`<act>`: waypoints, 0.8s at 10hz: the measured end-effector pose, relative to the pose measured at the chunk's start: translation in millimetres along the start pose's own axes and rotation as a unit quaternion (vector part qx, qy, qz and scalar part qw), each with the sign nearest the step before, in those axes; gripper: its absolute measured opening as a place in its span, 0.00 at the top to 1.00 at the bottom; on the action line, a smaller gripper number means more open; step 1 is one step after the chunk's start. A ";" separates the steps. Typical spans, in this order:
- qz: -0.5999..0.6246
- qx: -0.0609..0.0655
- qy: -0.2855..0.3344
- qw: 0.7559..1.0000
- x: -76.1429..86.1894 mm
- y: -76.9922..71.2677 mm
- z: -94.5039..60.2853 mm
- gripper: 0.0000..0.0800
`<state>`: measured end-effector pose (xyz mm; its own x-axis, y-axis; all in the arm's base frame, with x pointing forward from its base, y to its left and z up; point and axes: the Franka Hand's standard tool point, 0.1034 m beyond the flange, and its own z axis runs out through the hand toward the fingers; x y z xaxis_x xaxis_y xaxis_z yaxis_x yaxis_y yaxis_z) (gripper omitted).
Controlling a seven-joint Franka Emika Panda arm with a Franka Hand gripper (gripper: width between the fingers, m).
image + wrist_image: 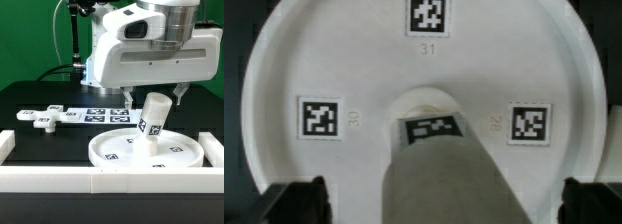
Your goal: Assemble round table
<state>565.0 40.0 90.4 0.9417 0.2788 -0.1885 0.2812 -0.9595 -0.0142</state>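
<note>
You're looking at a white round disc [112, 150] patterned with black-and-white square tags [319, 116]. The post [152, 115] is white and tagged too, as is the foot piece [42, 117]. Your surface [40, 95] is black, the backdrop [30, 40] green.

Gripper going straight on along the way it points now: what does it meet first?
Most likely the post, which leans up between the fingers of the open gripper. The fingertips themselves would pass beside it and land on the round disc. Depth is hard to judge.

Bright, low-res feeds.
Disc [106, 150] is glaring white; post [441, 182] on it is blurring and shading grey in wrist view.
</note>
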 end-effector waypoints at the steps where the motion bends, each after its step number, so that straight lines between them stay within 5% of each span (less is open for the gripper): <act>1: -0.001 0.000 -0.001 1.000 1.4 -1.4 1.4 0.19; 3: -0.010 0.000 0.001 1.000 6.0 -0.2 0.4 0.19; 4: -0.012 0.001 0.001 1.000 6.4 1.1 -0.4 0.35; 5: -0.013 0.001 0.001 1.000 6.2 0.1 0.3 0.35; 6: -0.013 0.001 0.001 1.000 6.3 -0.3 0.4 0.49; 8: -0.008 0.001 0.001 1.000 6.3 -0.5 0.5 0.49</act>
<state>570.6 42.2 88.7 0.9373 0.2940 -0.1869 0.2959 -0.9550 -0.0185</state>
